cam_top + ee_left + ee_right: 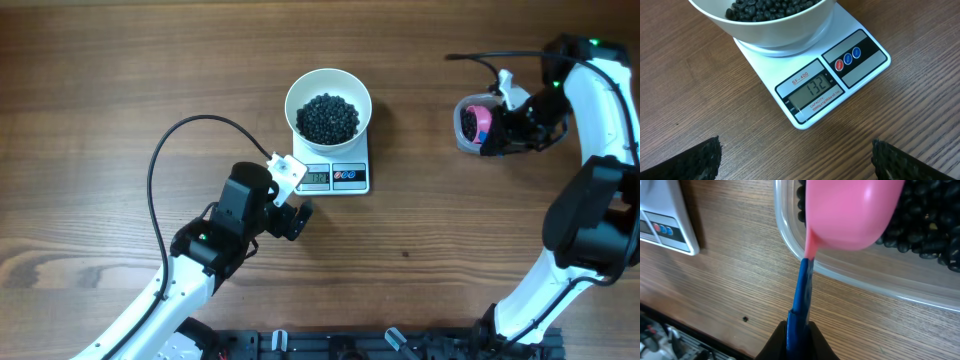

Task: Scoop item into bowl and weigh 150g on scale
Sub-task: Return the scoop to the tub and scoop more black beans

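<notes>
Tiny round black beans (pixel 327 117) lie in the glossy white bowl (pixel 296 100) sitting on the small white square scale (pixel 860 65), which reads 132. Nearby, the left gripper (pixel 800 162) gapes open; the right gripper (pixel 799 332) clamps the blue handle of a pink scoop (pixel 850 210) over a clear plastic tub (pixel 865 282).

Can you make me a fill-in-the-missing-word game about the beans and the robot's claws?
1. The display on the scale reads ____.
2. The black beans on top of it sit in a white ____.
3. The right claw is shut on the blue handle of a ____ scoop.
4. The left claw is ____ and holds nothing.

Missing words: 132, bowl, pink, open.
</notes>
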Controlling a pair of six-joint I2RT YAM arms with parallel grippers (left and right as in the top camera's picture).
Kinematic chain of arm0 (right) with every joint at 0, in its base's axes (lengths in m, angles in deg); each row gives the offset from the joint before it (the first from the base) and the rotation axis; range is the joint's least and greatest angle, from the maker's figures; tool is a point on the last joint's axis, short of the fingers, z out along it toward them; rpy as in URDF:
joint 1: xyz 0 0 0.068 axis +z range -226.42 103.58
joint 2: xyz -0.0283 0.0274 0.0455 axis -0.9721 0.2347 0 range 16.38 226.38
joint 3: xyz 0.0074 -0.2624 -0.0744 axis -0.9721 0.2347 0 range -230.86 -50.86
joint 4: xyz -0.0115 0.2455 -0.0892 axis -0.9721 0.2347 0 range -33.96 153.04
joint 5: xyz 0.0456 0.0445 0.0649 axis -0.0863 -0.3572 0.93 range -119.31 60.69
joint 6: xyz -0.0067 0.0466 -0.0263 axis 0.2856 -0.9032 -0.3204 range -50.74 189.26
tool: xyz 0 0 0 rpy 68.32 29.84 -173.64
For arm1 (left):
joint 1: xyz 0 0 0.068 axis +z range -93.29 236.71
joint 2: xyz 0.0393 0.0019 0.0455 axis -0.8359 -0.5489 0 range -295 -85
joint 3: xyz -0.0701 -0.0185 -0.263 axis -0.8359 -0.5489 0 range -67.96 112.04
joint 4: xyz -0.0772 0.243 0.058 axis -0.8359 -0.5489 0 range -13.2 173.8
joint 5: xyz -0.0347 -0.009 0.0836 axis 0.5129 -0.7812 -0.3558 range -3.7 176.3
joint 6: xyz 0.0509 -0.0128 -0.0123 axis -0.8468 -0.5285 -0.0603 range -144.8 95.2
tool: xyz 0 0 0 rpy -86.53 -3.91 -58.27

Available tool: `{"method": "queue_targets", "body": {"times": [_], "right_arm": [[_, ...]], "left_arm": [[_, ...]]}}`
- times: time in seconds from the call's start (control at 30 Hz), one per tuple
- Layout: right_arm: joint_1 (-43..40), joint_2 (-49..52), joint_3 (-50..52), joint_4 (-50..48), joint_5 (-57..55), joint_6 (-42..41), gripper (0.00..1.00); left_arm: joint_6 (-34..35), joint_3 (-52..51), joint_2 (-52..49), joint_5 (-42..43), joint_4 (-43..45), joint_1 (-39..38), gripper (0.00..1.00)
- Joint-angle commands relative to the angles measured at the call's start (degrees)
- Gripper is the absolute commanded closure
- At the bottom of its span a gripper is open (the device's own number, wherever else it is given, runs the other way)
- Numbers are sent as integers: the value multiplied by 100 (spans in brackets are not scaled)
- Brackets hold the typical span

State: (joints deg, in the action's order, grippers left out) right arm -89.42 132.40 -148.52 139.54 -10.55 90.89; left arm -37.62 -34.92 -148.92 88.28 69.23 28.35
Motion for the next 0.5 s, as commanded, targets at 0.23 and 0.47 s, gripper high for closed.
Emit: {"method": "queue_targets", "body": {"times": [0.23, 0.47], "right_arm": [[-664, 76, 63, -9, 940, 610, 96], [-1300, 76, 63, 85, 1499, 1003, 96]], "left_arm": [[-28, -20, 0, -33, 0, 52, 0], [-28, -20, 0, -33, 0, 52, 0]]}}
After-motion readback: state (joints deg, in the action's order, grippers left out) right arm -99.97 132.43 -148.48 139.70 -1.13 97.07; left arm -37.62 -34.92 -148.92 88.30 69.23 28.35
